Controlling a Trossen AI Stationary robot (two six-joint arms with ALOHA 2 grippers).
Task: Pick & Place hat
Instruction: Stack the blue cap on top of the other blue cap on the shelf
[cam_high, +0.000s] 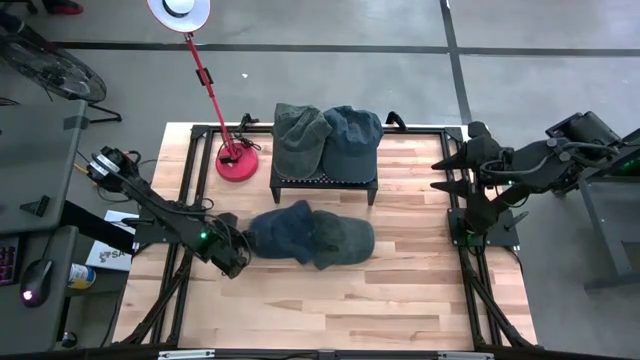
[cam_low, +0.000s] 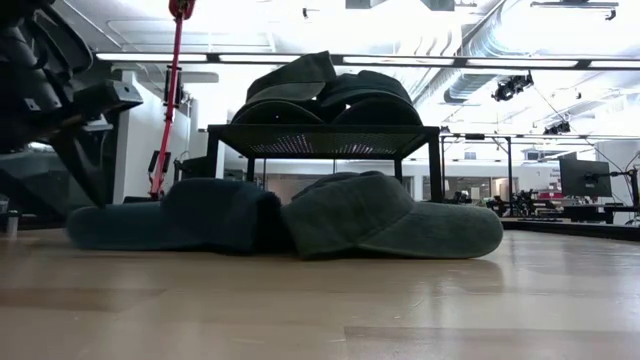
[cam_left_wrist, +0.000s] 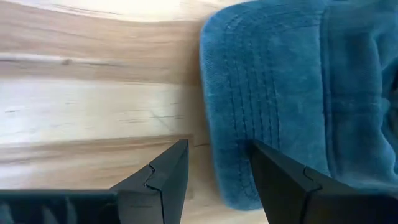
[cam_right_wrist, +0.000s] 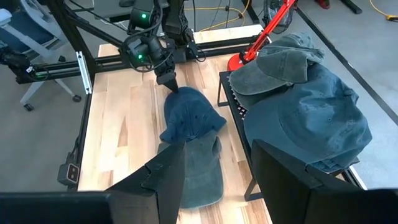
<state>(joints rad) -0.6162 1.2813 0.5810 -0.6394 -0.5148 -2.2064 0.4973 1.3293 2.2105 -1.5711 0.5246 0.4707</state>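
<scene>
Between our left fingers, which stand spread apart, lies the edge of the blue hat's brim; they straddle it low on the counter but have not closed on it. That blue hat rests mid-counter, touching a grey-green hat beside it. Two more hats already sit on the black rack behind. Our right fingers hang open, well apart at the counter's right edge. We judge the job about half done: two placed, two left, with the grasp still to make.
</scene>
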